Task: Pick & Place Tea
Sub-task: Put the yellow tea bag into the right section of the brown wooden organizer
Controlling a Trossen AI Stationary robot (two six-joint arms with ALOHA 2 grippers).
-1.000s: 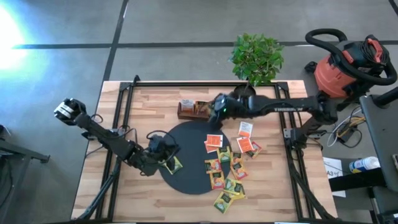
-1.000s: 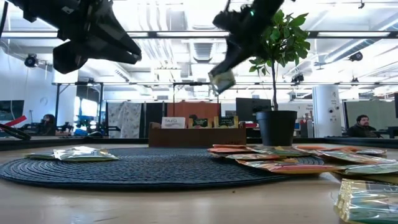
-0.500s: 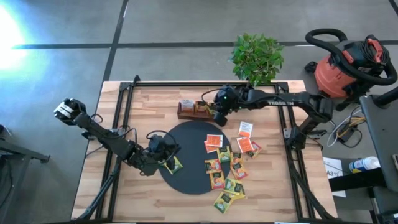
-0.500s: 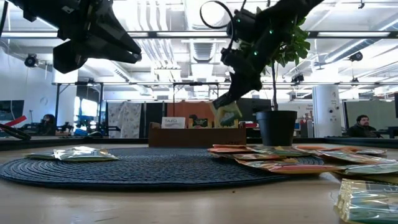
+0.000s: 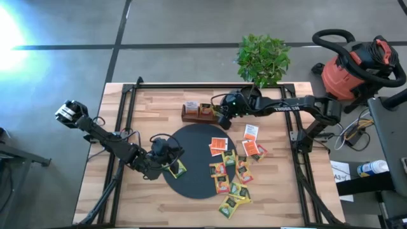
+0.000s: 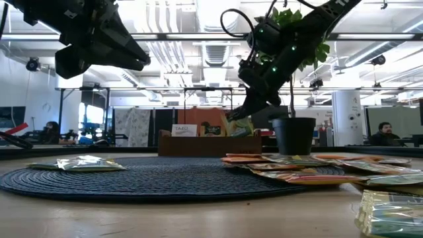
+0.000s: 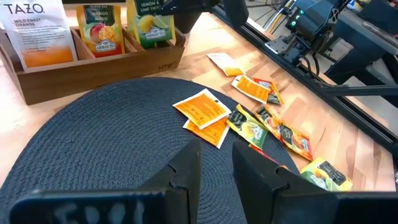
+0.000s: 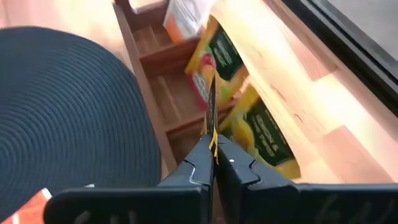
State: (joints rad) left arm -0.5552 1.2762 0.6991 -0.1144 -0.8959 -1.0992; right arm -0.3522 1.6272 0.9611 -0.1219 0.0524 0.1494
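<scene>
Right claw (image 8: 211, 149) pinching yellow-green tea sachet (image 8: 210, 102) edge-on, over end compartment of wooden box (image 5: 198, 112). Left claw (image 7: 214, 158) partly spread, holding nothing, above left edge of black mat (image 5: 194, 159). Remaining sachets (image 5: 232, 172) scattered across mat's right side and adjoining tabletop (image 5: 146, 108).

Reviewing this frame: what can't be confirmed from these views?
- High view: right gripper covers its sachet and the wooden box end compartment.
- Right wrist view: held sachet is edge-on, print unreadable.
- High view: left gripper overlaps a sachet; contact unclear.
</scene>
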